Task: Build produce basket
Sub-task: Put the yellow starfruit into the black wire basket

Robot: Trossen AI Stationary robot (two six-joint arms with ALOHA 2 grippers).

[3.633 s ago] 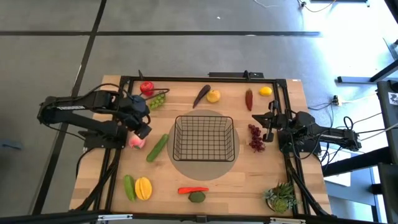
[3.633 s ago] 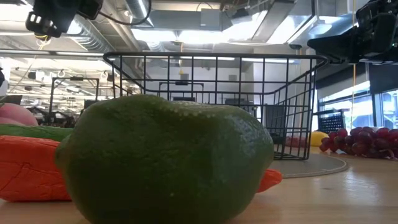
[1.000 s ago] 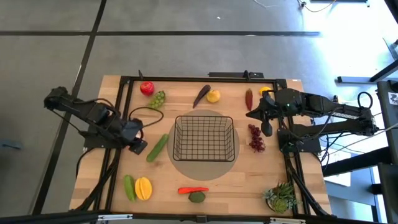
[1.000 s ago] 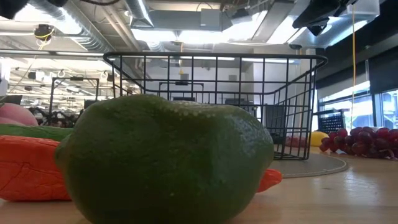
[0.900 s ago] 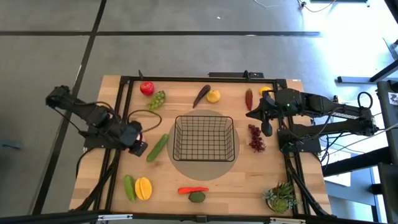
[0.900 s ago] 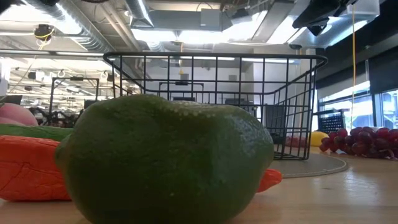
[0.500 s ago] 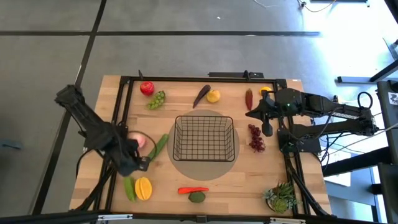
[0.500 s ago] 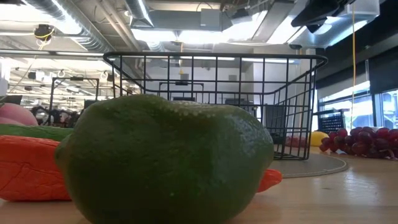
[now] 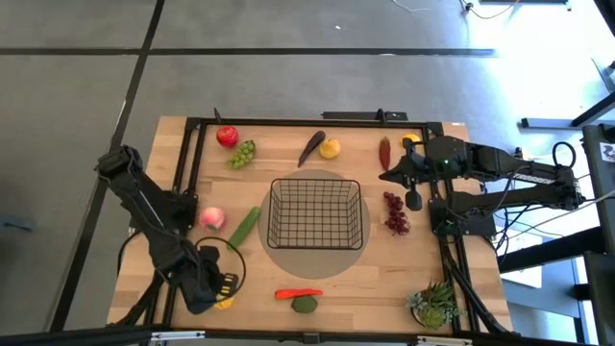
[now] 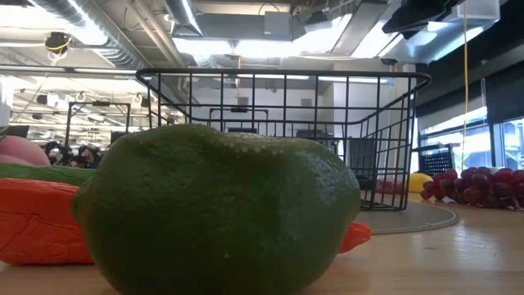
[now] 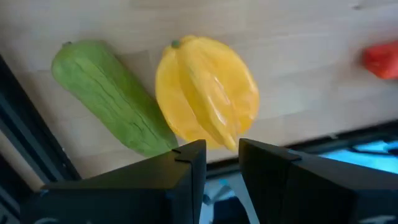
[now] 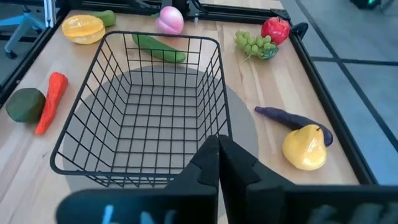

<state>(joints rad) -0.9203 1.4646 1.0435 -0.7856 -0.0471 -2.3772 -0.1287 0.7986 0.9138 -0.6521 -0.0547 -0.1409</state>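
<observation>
Reader: Which piece of produce is taken up next, and by which arm?

Legend: Most likely the yellow ridged fruit (image 11: 208, 93). The left gripper (image 11: 221, 163) is shown directly above it at the near left corner of the table (image 9: 384, 288), where the fruit is almost wholly covered in the high view. The right gripper (image 9: 412, 200) is held at the far side of the basket (image 9: 317, 181), well apart from the fruit, so the left arm is judged much the nearer.

Reader: How are the fingers set?

Legend: The left fingers (image 11: 186, 171) are seen slightly apart, with a narrow gap and nothing between them. The right fingers (image 12: 217, 165) are pressed together and hold nothing.

Reader: How is the fruit laid out relative to that gap?

Legend: The fruit is lying flat on the wood, just ahead of the fingertips. Its long axis is set obliquely to the line joining the two fingers, so a turn of the wrist and a wider opening are probably called for before descent. A green cucumber (image 11: 109, 96) is laid just beside it, roughly parallel, and could be nudged.

Reader: Where is the fruit to be carried?

Legend: The basket is placed on a round mat at the table's centre, away from the corner towards the middle; no produce is seen in it yet.

Reader: How is the fruit described?

Legend: Bright yellow, oval, lengthwise ribbed, with a small green stem end
</observation>
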